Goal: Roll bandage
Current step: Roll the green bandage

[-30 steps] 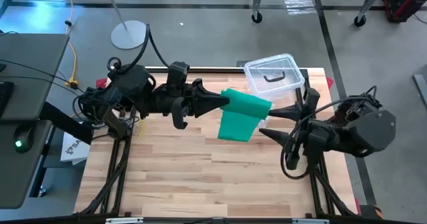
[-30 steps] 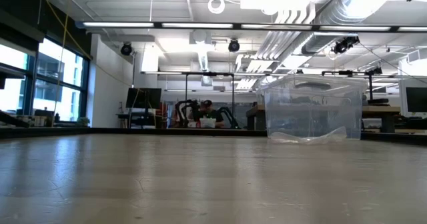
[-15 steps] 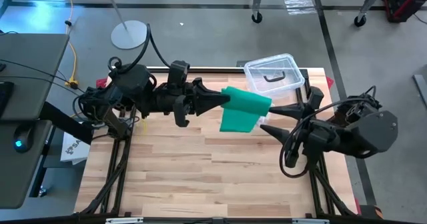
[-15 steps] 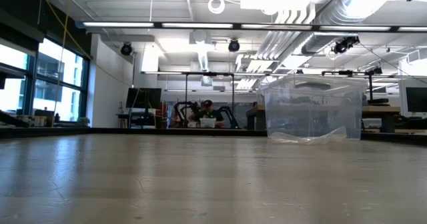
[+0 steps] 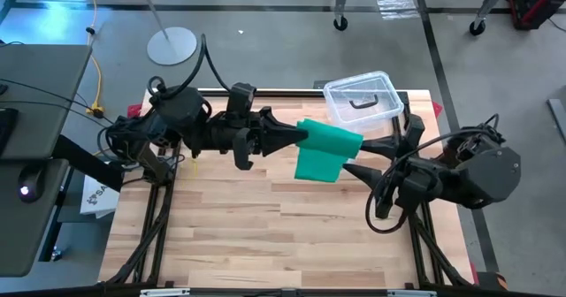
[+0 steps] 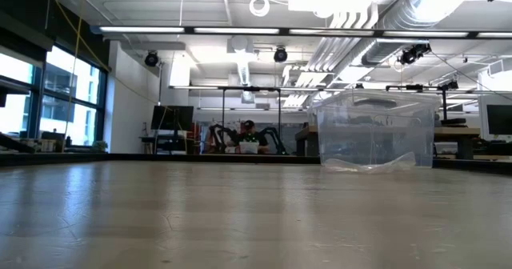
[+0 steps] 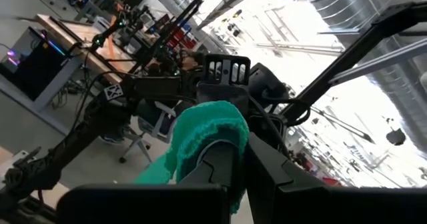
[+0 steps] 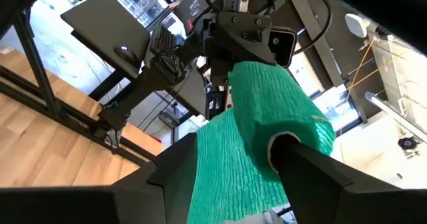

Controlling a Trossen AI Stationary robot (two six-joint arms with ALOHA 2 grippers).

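Partly rolled, the bandage is held in mid-air above the far half of the table, between the two arms and just nearer than the clear plastic box.

Near: the table's near half shows only bare boards.

Middle: the green strip has a thick rolled end at its top, roughly the table's 1 o'clock, with a flat tail hanging toward 6 o'clock. Judged from this, winding is under way: several turns are on, the loose tail remains to be taken up, and the finished roll must then be set down.

Left hand: reaching in from 9 o'clock, fingers pressed together and pinching the rolled end of the bandage; its wrist view shows green fabric bunched over the closed fingertips.

Right hand: reaching in from 3 o'clock, fingers spread part-way. In its wrist view one finger lies against the end of the roll and the other stands beside the hanging tail; whether it bears any load cannot be told.

Far: the box, with a black handle, rests at the table's far edge near 1 o'clock. In the low view it stands alone on the table, and neither hand nor bandage appears there.
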